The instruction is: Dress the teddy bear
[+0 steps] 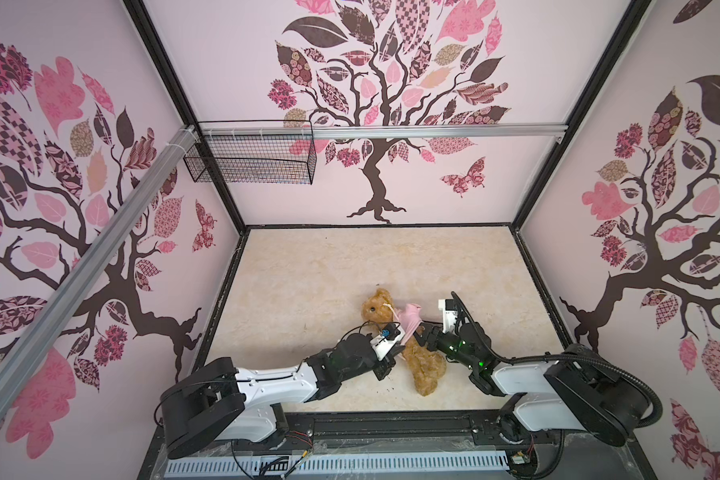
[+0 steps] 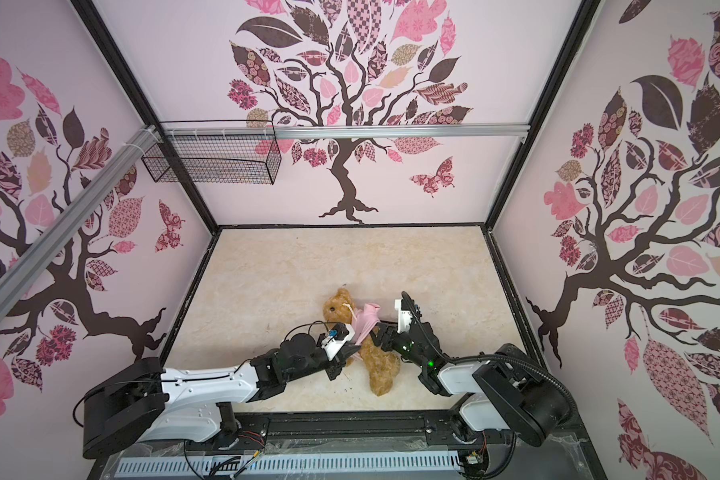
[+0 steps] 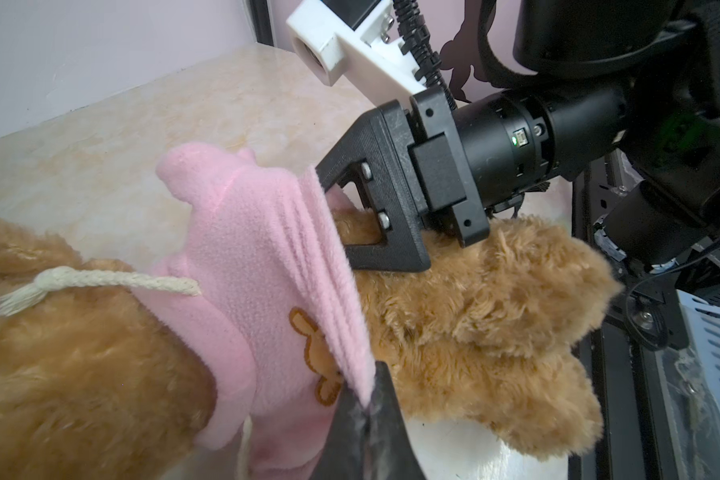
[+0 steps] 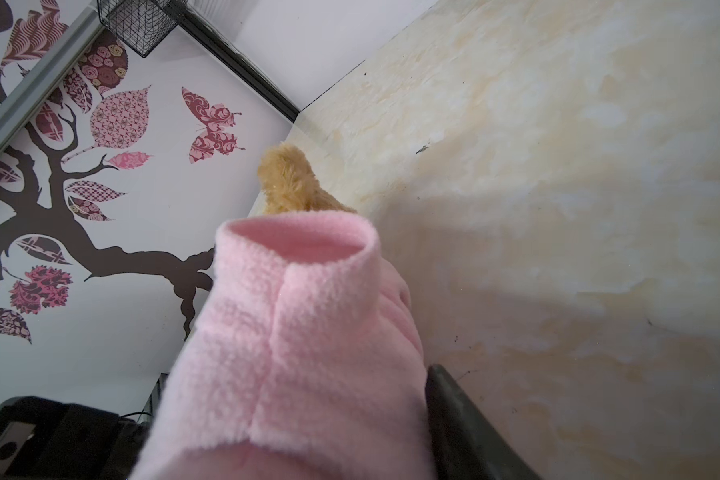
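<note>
Left arm and right arm stretch low and converge, wrists nearly facing; left hand pinched tight on the pink shirt hem, right hand jaws spread, tips hidden under that hem.

A shaggy golden-brown teddy bear lies aslant on the pale marbled table, near its front edge. The round-eared head points away and to the left, and the legs point toward the front edge. One dark eye shows in both top views, and a cream tasselled cord lies across the neck. A small pink fleece shirt is bunched around the neck and chest, one empty sleeve sticking up; the belly and legs are bare.
</note>
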You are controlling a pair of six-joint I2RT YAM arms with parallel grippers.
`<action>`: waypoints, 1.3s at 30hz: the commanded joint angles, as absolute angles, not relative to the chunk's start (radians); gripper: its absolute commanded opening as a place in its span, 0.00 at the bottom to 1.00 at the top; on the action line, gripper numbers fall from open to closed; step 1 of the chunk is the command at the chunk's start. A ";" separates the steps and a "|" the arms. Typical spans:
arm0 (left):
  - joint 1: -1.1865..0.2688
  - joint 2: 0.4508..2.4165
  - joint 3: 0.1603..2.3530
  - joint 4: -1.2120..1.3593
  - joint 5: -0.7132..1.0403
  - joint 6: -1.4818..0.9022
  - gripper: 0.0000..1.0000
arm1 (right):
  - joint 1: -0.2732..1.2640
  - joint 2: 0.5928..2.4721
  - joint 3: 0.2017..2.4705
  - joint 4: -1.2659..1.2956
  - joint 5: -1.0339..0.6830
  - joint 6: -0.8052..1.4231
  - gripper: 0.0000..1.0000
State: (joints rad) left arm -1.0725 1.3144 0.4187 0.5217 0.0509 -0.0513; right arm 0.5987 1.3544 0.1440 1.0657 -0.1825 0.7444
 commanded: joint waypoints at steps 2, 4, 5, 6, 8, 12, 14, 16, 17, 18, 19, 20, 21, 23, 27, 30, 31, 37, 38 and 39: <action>-1.126 1.345 0.357 0.440 0.234 -0.028 0.00 | 0.443 1.373 0.216 1.148 -0.005 0.897 0.61; -1.129 1.351 0.345 0.449 0.238 -0.030 0.00 | 0.403 1.374 0.224 1.148 -0.045 0.917 0.61; -1.130 1.354 0.336 0.459 0.239 -0.032 0.00 | 0.390 1.372 0.230 1.143 -0.060 0.919 0.61; -1.130 1.356 0.331 0.464 0.239 -0.029 0.00 | 0.388 1.373 0.235 1.138 -0.066 0.918 0.61; -1.130 1.366 0.332 0.463 0.248 -0.022 0.00 | 0.388 1.384 0.246 1.134 -0.093 0.926 0.60; -1.130 1.407 0.346 0.474 0.260 -0.023 0.00 | 0.387 1.441 0.223 1.283 -0.137 0.934 0.58; -1.131 1.420 0.362 0.467 0.233 -0.028 0.00 | 0.388 1.462 0.249 1.316 -0.234 0.902 0.56; -1.130 1.429 0.390 0.457 0.173 -0.034 0.00 | 0.390 1.476 0.269 1.321 -0.329 0.874 0.51; -1.131 1.437 0.411 0.454 0.139 -0.033 0.00 | 0.394 1.482 0.269 1.335 -0.359 0.854 0.48; -1.131 1.450 0.434 0.453 0.108 -0.032 0.00 | 0.396 1.489 0.260 1.365 -0.388 0.839 0.44; -1.130 1.467 0.453 0.452 0.083 -0.031 0.00 | 0.396 1.500 0.255 1.395 -0.414 0.829 0.41; -1.130 1.488 0.476 0.451 0.061 -0.029 0.00 | 0.395 1.510 0.252 1.427 -0.443 0.815 0.38; -1.129 1.511 0.499 0.451 0.043 -0.027 0.00 | 0.396 1.521 0.257 1.443 -0.479 0.799 0.36; -1.130 1.542 0.536 0.451 0.027 -0.028 0.09 | 0.396 1.539 0.273 1.449 -0.541 0.765 0.31; -1.130 1.499 0.567 0.434 0.034 -0.051 0.35 | 0.394 1.553 0.270 1.457 -0.623 0.670 0.21; -1.131 1.366 0.542 0.395 0.034 -0.072 0.49 | 0.394 1.526 0.270 1.381 -0.688 0.564 0.17; -1.129 1.317 0.537 0.371 0.029 -0.079 0.51 | 0.393 1.514 0.274 1.348 -0.706 0.530 0.15; -1.107 0.957 0.574 0.050 -0.038 -0.032 0.64 | 0.394 1.430 0.282 1.234 -0.811 0.385 0.09; -1.090 0.906 0.590 -0.011 -0.042 -0.009 0.67 | 0.394 1.417 0.286 1.225 -0.833 0.375 0.09; -1.065 0.862 0.608 -0.072 -0.033 0.015 0.70 | 0.396 1.407 0.290 1.216 -0.852 0.370 0.08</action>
State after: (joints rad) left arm -1.1019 0.9386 0.5556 0.1505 -0.0074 -0.0380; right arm 0.3977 1.4616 0.2520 1.2114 -0.7540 0.4564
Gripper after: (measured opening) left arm 0.684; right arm 0.178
